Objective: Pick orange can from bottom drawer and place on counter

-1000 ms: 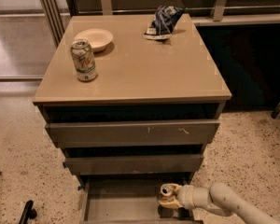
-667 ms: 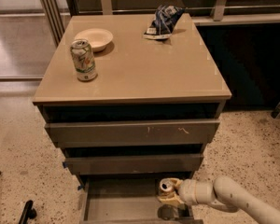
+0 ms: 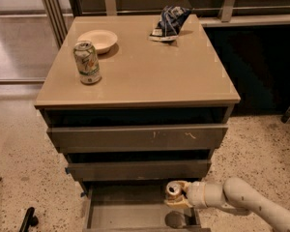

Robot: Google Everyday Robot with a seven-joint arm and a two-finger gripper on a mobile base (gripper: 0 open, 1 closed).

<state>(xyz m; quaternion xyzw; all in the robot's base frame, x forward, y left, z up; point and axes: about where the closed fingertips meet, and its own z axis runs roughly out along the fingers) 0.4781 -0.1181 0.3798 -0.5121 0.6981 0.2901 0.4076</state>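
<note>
Gripping the orange can (image 3: 173, 189), the hand (image 3: 178, 198) sat at the right end of the open bottom drawer (image 3: 125, 215), closed around the can's lower body from the right. The can stood upright with its silver top showing. It looked clear of the drawer floor, since a dark round shadow (image 3: 176, 220) lay on the grey floor just nearer than it.

Judged progress: grasp made, can not yet out of the drawer. Left to do: raise it past the two drawer fronts above, carry it over the table (image 3: 150, 76), set it down, release.

The table carried a white-and-green can (image 3: 87, 62) at the left, a pale bowl (image 3: 97, 38) just beyond it, and a crumpled blue snack bag (image 3: 168, 22) at the far edge. The near right looked free for placing.

Hard to make out: the fingertips were mostly hidden behind can and wrist, and little of the can's orange side showed. The drawer's near edge and most of the arm (image 3: 246, 204) were cut off at the bottom.
</note>
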